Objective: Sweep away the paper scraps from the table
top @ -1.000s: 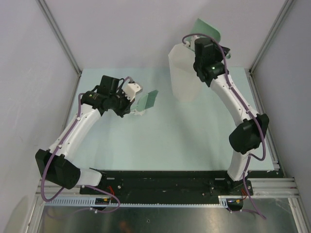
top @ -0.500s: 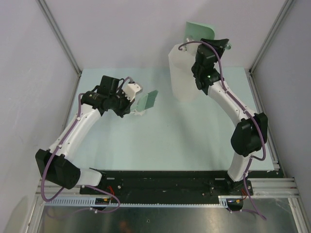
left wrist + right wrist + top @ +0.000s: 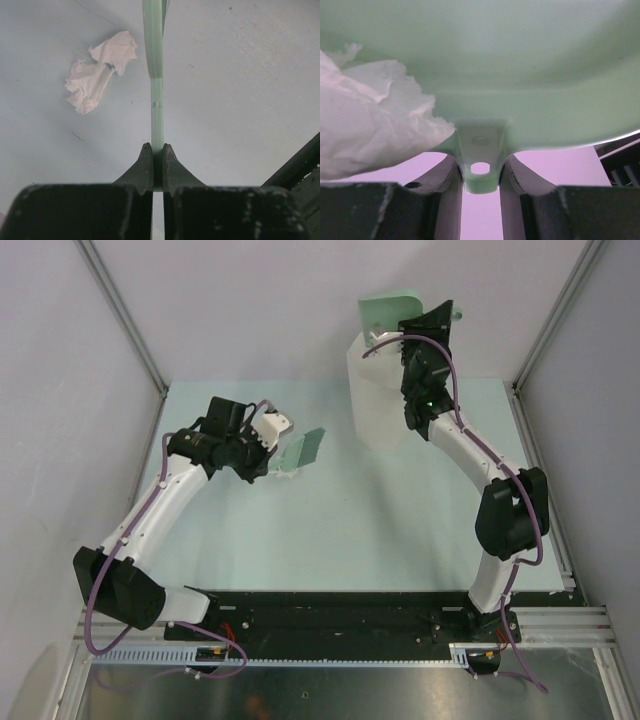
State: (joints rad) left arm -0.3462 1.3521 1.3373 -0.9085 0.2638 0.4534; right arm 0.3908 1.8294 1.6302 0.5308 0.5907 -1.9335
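Tall white faceted bin (image 3: 372, 390) at the far right; stands upright. Pale green dustpan (image 3: 392, 310) just above its mouth; hangs raised and tilted. Up close, shows a broad curved pan and a short handle tab pierced by a round hole. Thin flat green sweeper blade (image 3: 304, 448) left of centre; seen edge-on up close, runs away as a narrow strip. Grey walls (image 3: 60, 390) on three sides, metal rails (image 3: 125, 315) slanting up the far corners. Black base plate (image 3: 340, 615) along the near edge.

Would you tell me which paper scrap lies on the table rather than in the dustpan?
The scrap in the left wrist view, flat on the table beside the green blade; the other scrap rests in the dustpan gripped by the right claw.
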